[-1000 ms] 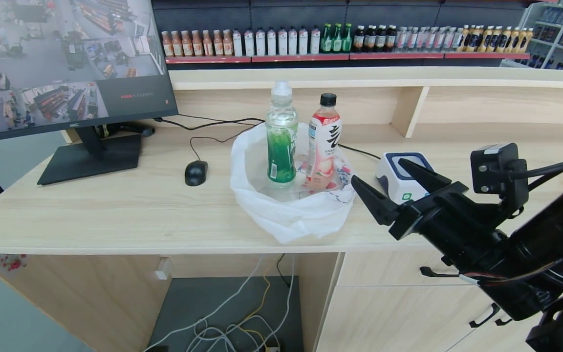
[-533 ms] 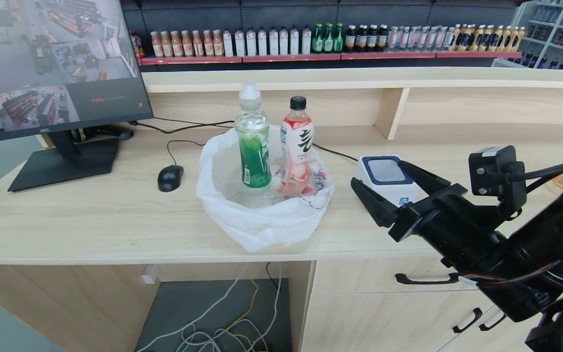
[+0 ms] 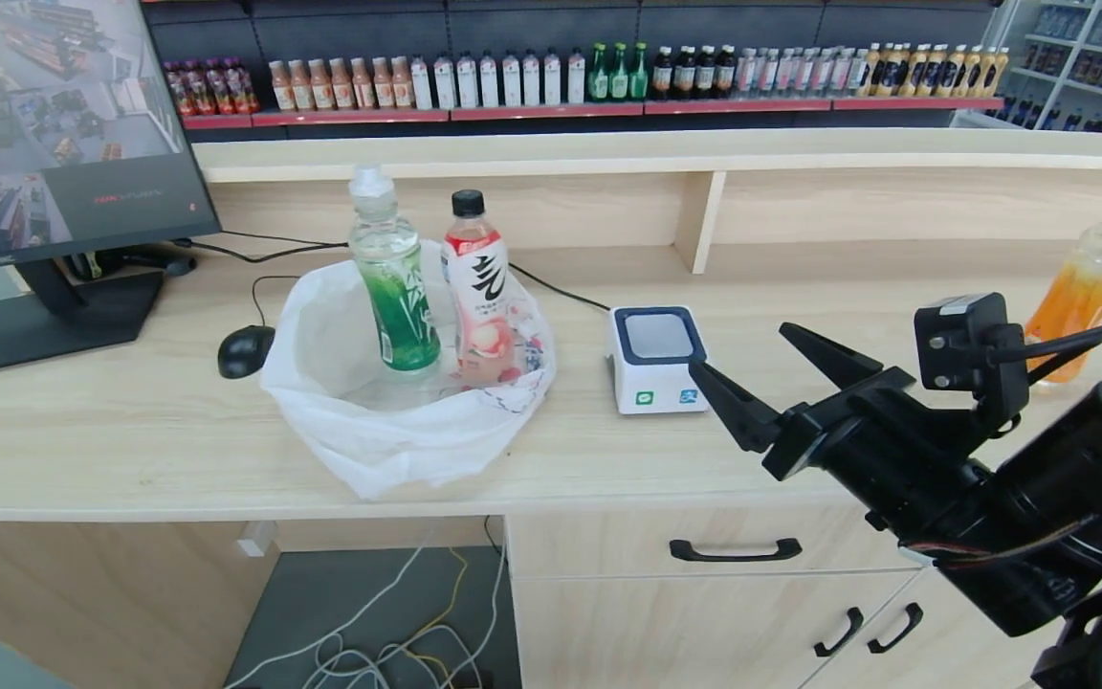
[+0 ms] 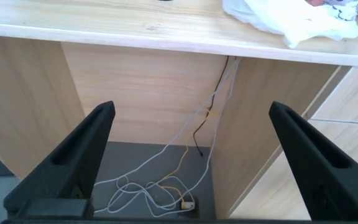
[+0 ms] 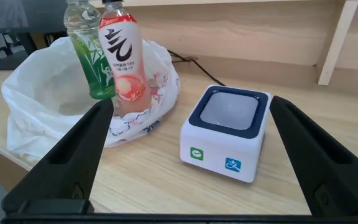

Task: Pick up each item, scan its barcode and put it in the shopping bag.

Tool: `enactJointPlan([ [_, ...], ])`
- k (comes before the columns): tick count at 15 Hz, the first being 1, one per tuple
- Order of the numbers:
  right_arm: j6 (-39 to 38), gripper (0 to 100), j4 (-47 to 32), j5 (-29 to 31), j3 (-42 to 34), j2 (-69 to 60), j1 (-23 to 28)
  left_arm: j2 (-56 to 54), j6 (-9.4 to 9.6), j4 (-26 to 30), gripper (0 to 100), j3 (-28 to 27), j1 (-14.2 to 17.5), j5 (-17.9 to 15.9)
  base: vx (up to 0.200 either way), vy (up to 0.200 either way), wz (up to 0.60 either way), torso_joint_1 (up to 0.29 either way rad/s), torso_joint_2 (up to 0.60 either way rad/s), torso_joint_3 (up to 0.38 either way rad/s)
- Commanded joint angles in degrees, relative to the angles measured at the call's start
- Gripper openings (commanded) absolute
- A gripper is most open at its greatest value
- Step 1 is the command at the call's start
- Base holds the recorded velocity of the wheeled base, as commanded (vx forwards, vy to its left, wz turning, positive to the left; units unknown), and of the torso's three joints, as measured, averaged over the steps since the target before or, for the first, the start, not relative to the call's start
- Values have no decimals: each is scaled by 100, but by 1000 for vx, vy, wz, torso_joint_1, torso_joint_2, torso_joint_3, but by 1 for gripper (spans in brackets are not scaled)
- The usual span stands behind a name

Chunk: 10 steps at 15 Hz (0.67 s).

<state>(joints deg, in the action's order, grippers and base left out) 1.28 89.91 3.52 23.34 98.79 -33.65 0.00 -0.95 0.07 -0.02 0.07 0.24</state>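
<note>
A white shopping bag lies open on the wooden counter with a green bottle and a pink bottle standing upright in it. To its right is the white barcode scanner. An orange drink bottle stands at the counter's far right. My right gripper hangs open and empty just right of the scanner, at the counter's front edge. The right wrist view looks over the scanner, the pink bottle and the bag. My left gripper is open and empty below the counter edge.
A monitor and a black mouse occupy the counter's left. A raised shelf with a divider runs along the back. Drawers with black handles sit under the counter, and loose cables lie on the floor.
I have moved to the right along the counter, so the whole scene has slid left and the orange bottle has come further into view. Bag, bottles and scanner keep their places on the counter.
</note>
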Motion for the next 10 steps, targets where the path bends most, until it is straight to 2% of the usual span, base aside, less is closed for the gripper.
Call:
enactJointPlan([
  [1, 4, 100, 9, -1, -5, 17, -2, 0, -2, 1, 100, -6, 1, 2, 0, -200, 0, 7, 2, 2],
  [10, 4, 100, 9, -1, -14, 35, -2, 0, -2, 1, 100, 2, 1, 2, 0, -200, 0, 3, 3, 4],
])
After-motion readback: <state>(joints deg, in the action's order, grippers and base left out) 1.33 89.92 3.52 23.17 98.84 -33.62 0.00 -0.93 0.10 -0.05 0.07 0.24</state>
